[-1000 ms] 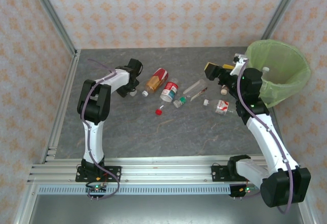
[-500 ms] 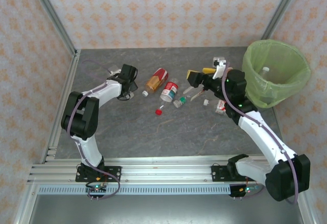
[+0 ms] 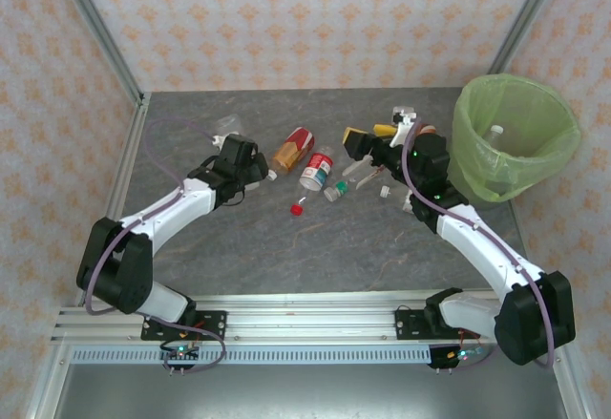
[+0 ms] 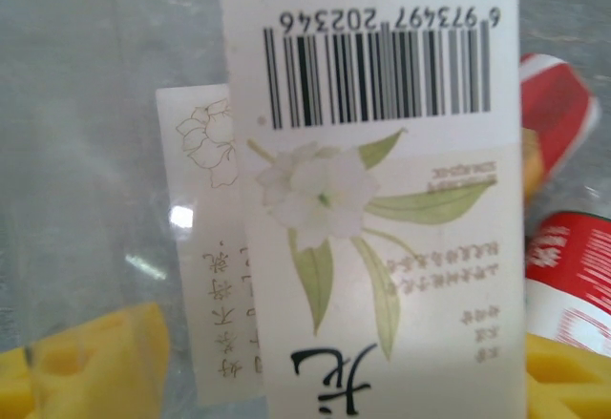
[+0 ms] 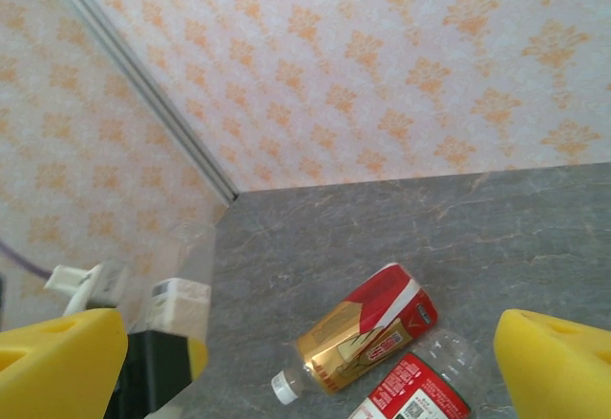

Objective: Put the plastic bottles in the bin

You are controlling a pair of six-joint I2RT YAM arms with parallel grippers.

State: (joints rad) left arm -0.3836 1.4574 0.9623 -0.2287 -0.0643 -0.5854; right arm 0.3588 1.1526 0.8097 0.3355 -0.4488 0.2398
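Observation:
My left gripper (image 4: 325, 371) is shut on a clear plastic bottle (image 4: 372, 199) with a white flower-and-barcode label, which sits between its yellow pads; this gripper is at the table's left middle (image 3: 246, 165). Lying loose in the middle are a red-and-gold labelled bottle (image 3: 293, 149), a red-labelled bottle (image 3: 317, 168), a small green-capped one (image 3: 335, 191) and a clear one (image 3: 363, 163). My right gripper (image 3: 368, 142) hangs open above that cluster, nothing between its fingers (image 5: 558, 371). The lime-green lined bin (image 3: 549, 147) stands at the far right with a bottle (image 3: 494, 133) inside.
The red-labelled bottle's red cap (image 3: 297, 209) and a white cap (image 3: 385, 191) lie on the grey table (image 3: 286, 247). Metal frame posts and patterned walls close in the back and sides. Another bottle (image 3: 411, 201) lies partly under the right arm.
The right gripper swung left from the bin's rim to above the bottle cluster. The left arm swung its elbow out to the left, while its gripper stayed at about the same spot.

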